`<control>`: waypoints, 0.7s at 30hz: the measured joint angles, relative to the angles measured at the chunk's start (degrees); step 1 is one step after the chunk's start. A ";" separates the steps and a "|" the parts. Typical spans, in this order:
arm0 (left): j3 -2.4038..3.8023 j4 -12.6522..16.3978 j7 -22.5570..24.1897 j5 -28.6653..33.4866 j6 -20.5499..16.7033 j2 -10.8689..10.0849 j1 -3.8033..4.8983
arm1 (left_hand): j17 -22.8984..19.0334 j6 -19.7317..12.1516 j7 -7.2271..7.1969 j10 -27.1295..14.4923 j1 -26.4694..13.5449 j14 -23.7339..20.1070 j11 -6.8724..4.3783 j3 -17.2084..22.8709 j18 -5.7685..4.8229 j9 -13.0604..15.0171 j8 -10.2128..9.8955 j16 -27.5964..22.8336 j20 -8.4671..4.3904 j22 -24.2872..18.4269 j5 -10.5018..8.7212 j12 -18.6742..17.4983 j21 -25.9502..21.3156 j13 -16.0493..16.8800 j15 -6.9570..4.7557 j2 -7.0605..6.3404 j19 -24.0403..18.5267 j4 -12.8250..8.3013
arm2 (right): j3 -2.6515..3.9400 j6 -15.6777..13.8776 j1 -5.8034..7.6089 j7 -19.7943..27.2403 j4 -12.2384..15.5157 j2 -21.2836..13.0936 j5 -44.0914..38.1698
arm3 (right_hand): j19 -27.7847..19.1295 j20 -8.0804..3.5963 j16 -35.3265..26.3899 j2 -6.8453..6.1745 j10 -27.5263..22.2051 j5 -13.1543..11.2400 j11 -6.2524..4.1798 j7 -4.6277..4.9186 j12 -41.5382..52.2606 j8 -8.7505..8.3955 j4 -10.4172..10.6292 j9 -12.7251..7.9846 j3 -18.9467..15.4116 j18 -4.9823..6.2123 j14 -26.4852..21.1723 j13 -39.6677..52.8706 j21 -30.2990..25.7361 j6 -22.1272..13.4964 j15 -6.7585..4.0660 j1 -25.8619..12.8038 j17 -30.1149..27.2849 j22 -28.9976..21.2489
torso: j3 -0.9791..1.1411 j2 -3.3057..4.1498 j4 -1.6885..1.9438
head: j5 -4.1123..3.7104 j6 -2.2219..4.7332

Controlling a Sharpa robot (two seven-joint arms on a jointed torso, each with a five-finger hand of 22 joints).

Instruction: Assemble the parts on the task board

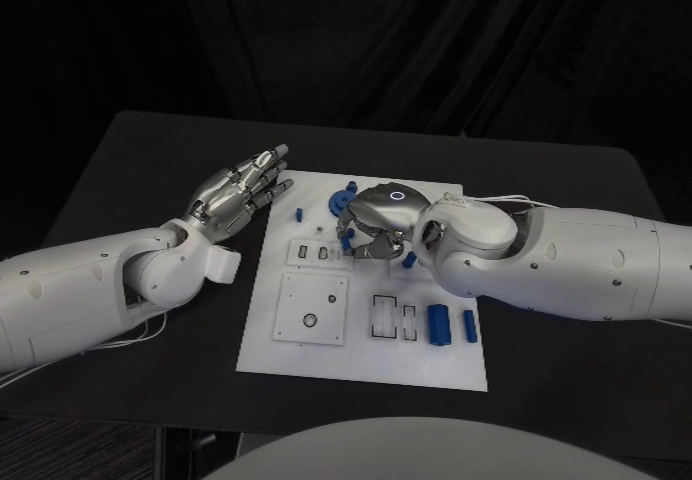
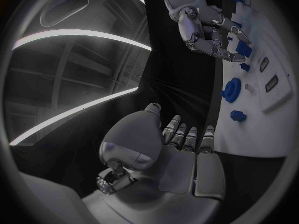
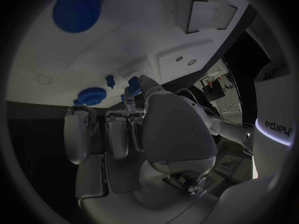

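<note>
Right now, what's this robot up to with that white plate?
It is fitting small blue parts onto the white task board. The right hand is down over the board's far end, fingers curled among the blue pieces there; whether it holds one I cannot tell. The left hand hovers open beside the board's left edge. Two blue cylinders lie untouched on the board.

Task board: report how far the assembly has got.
Done: a blue gear seems seated on the task board. In hand: the right hand works over the board's middle, apparently pinching a small blue part. Left: two blue cylinders lie loose; the left hand is open, idle.
</note>
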 measured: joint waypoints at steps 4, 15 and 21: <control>0.00 0.00 -0.03 0.00 0.02 0.00 0.00 | 0.00 0.00 0.00 0.00 0.00 0.00 0.00 0.00 0.00 0.00 0.00 0.00 0.00 0.00 0.00 0.00 0.00 0.00 0.00 0.00 0.00 0.00 | 0.00 0.58 -0.03 -0.40 0.02 0.09 -0.35 | 0.00 0.00 0.00 0.29 0.00 -0.73 0.00 0.16 0.00 0.14 0.00 0.01 0.00 0.01 0.00 0.00 -0.29 -0.42 0.00 -0.29 0.00 0.00 | 0.00 -0.02 0.00 | -0.07 -0.04; 0.00 -0.28 -0.07 0.00 0.07 0.22 0.00 | 0.01 0.00 0.00 0.00 0.00 0.00 0.00 0.00 0.00 0.00 0.00 0.00 0.00 0.00 0.00 0.00 0.00 0.00 0.00 0.00 0.00 0.00 | 0.00 2.22 -0.19 -1.10 -0.52 0.45 -0.77 | 0.00 0.00 0.00 0.57 0.08 -2.72 0.33 0.68 0.00 -0.87 -0.15 4.19 -0.15 0.00 0.17 0.05 -1.31 -2.77 0.17 -1.67 0.00 -0.01 | 0.00 -0.03 -0.01 | -0.20 0.04; 0.00 -0.44 -0.07 0.00 0.13 0.34 0.00 | 0.01 0.00 0.00 0.00 0.00 0.00 0.00 0.16 0.00 0.00 0.00 0.00 0.00 0.00 0.00 0.01 0.00 0.00 0.00 0.00 0.00 -0.16 | 0.05 2.97 -0.24 -1.35 -0.89 0.71 -0.86 | 0.00 0.00 0.00 0.45 -0.01 -3.83 0.43 0.69 0.00 -1.37 0.02 4.01 -0.31 0.00 -0.04 0.04 -1.53 -3.19 0.38 -1.80 0.00 -0.01 | 0.01 -0.01 0.00 | -0.37 -0.05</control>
